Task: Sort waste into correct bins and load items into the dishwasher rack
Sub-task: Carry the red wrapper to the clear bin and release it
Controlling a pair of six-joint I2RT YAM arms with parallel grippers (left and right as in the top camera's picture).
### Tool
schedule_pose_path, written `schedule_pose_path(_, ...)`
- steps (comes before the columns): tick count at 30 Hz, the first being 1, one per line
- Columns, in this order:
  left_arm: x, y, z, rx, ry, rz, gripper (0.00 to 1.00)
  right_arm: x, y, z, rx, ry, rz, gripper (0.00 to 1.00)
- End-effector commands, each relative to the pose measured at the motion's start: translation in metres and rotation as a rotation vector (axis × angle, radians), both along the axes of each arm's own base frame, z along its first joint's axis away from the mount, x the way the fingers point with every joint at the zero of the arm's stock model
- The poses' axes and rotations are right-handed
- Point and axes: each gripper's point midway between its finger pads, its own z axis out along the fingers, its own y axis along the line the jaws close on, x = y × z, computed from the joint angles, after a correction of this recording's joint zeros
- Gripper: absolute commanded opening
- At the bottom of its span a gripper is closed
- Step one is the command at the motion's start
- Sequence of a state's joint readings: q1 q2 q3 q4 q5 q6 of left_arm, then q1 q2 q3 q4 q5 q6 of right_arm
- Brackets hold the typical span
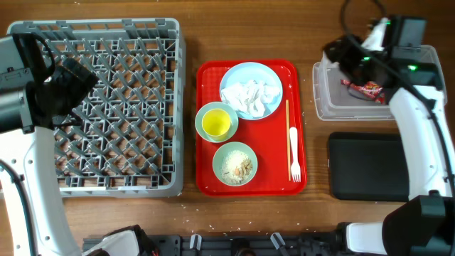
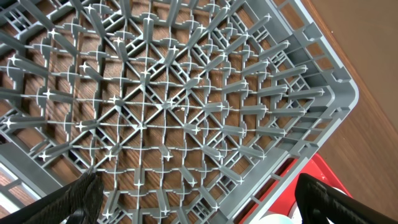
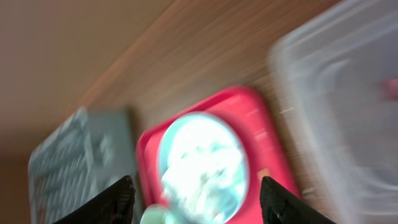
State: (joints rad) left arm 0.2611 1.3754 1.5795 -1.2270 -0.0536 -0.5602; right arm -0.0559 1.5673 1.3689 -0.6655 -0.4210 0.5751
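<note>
The dishwasher rack (image 1: 121,121) is sitting at the far left of the bench (image 1: 249,28), a large square grey crate with a lattice of pegs and nothing loaded in it. My left arm is hanging over the rack's left half. Its end effector (image 1: 75,75) is spread wide: in the left wrist view the two dark fingertips (image 2: 81,194) are showing at opposite bottom corners, with grey grid and part of the red tray between them.

Just right of the rack, the red serving tray (image 1: 274,178) is carrying the dishes. At its top, the pale blue plate (image 1: 245,71) is holding the crumpled white napkin (image 1: 250,96). Below and to the left, one blue bowl (image 1: 200,122) is cradling the small yellow cup (image 1: 217,123). Nearer the front, the second bowl (image 1: 219,158) is holding beige rice-like crumbs (image 1: 238,167). Along the tray's right side, the wooden chopsticks (image 1: 287,124) are lying lengthwise, with the white fork (image 1: 293,153) just beside them, tines toward the front.

Further right, the clear plastic tub (image 1: 327,107) is holding the red printed wrapper (image 1: 366,89). The black tray (image 1: 366,167) is lying in front of the tub. My right end effector (image 1: 345,53) is hovering over the tub's back left corner. The right wrist view is blurring heavily, yet I am seeing its fingers (image 3: 121,199) parted and gripping nothing.
</note>
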Motion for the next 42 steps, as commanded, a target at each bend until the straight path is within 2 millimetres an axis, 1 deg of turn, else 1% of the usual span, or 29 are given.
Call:
schedule_pose_path(1,0.000,0.001,0.001,-0.007,-0.007,0.012,1.00,-0.010,0.058,-0.017,-0.064,0.038,0.091,0.66)
schedule_pose_path(3,0.000,0.001,0.001,-0.007,-0.007,0.011,1.00,-0.018,0.074,-0.037,-0.127,0.094,0.016,0.68)
schedule_pose_path(4,0.000,0.001,0.001,-0.007,-0.007,0.012,1.00,-0.023,0.090,-0.055,-0.182,0.128,0.006,0.68)
schedule_pose_path(5,0.000,0.001,0.001,-0.007,-0.007,0.011,1.00,-0.026,0.105,-0.071,-0.213,0.160,0.017,0.68)
schedule_pose_path(7,0.000,0.001,0.001,-0.007,-0.007,0.012,1.00,-0.031,0.125,-0.097,-0.244,0.206,0.051,0.68)
schedule_pose_path(8,0.000,0.001,0.001,-0.007,-0.007,0.012,1.00,-0.033,0.131,-0.112,-0.261,0.233,0.069,0.68)
schedule_pose_path(9,0.000,0.001,0.001,-0.007,-0.007,0.011,1.00,-0.034,0.135,-0.133,-0.281,0.275,0.080,0.68)
schedule_pose_path(11,0.000,0.001,0.001,-0.007,-0.007,0.011,1.00,-0.036,0.130,-0.169,-0.320,0.347,0.091,0.67)
schedule_pose_path(13,0.000,0.001,0.001,-0.007,-0.007,0.012,1.00,-0.038,0.124,-0.189,-0.350,0.390,0.104,0.60)
schedule_pose_path(14,0.000,0.001,0.001,-0.007,-0.007,0.011,1.00,-0.039,0.124,-0.193,-0.358,0.395,0.115,0.57)
schedule_pose_path(16,0.000,0.001,0.001,-0.007,-0.007,0.011,1.00,-0.039,0.123,-0.195,-0.365,0.397,0.124,0.50)
schedule_pose_path(17,0.000,0.001,0.001,-0.007,-0.007,0.011,1.00,-0.041,0.123,-0.195,-0.367,0.404,0.124,0.41)
schedule_pose_path(18,0.000,0.001,0.001,-0.007,-0.007,0.012,1.00,-0.043,0.122,-0.196,-0.370,0.412,0.125,0.36)
schedule_pose_path(19,0.000,0.001,0.001,-0.007,-0.007,0.011,1.00,-0.046,0.121,-0.196,-0.372,0.424,0.126,0.15)
schedule_pose_path(20,0.000,0.001,0.001,-0.007,-0.007,0.012,1.00,-0.048,0.123,-0.195,-0.358,0.433,0.137,0.04)
schedule_pose_path(21,0.000,0.001,0.001,-0.007,-0.007,0.012,1.00,-0.048,0.126,-0.188,-0.343,0.428,0.142,0.04)
schedule_pose_path(22,0.000,0.001,0.001,-0.007,-0.007,0.012,1.00,-0.046,0.125,-0.175,-0.340,0.411,0.143,0.04)
schedule_pose_path(24,0.000,0.001,0.001,-0.007,-0.007,0.011,1.00,-0.036,0.116,-0.130,-0.329,0.331,0.145,0.04)
schedule_pose_path(25,0.000,0.001,0.001,-0.007,-0.007,0.012,1.00,-0.031,0.104,-0.099,-0.304,0.265,0.108,0.04)
schedule_pose_path(27,0.000,0.001,0.001,-0.007,-0.007,0.011,1.00,-0.022,0.078,-0.059,-0.267,0.173,0.034,0.04)
schedule_pose_path(28,0.000,0.001,0.001,-0.007,-0.007,0.012,1.00,-0.019,0.063,-0.045,-0.255,0.143,-0.007,0.04)
schedule_pose_path(29,0.000,0.001,0.001,-0.007,-0.007,0.011,1.00,-0.017,0.052,-0.038,-0.248,0.130,-0.035,0.04)
schedule_pose_path(30,0.000,0.001,0.001,-0.007,-0.007,0.011,1.00,-0.015,0.035,-0.031,-0.241,0.118,-0.079,0.04)
schedule_pose_path(31,0.000,0.001,0.001,-0.007,-0.007,0.011,1.00,-0.013,0.021,-0.028,-0.237,0.116,-0.111,0.04)
schedule_pose_path(32,0.000,0.001,0.001,-0.007,-0.007,0.011,1.00,-0.012,0.012,-0.027,-0.224,0.118,-0.131,0.04)
schedule_pose_path(34,0.000,0.001,0.001,-0.007,-0.007,0.011,1.00,-0.011,0.005,-0.026,-0.172,0.126,-0.137,0.05)
schedule_pose_path(36,0.000,0.001,0.001,-0.007,-0.007,0.012,1.00,-0.007,0.001,-0.017,-0.104,0.100,-0.127,0.04)
schedule_pose_path(39,0.000,0.001,0.001,-0.007,-0.007,0.012,1.00,-0.002,-0.029,0.017,-0.050,-0.003,-0.189,0.04)
schedule_pose_path(42,0.000,0.001,0.001,-0.007,-0.007,0.011,1.00,-0.001,-0.077,0.051,-0.029,-0.115,-0.319,0.04)
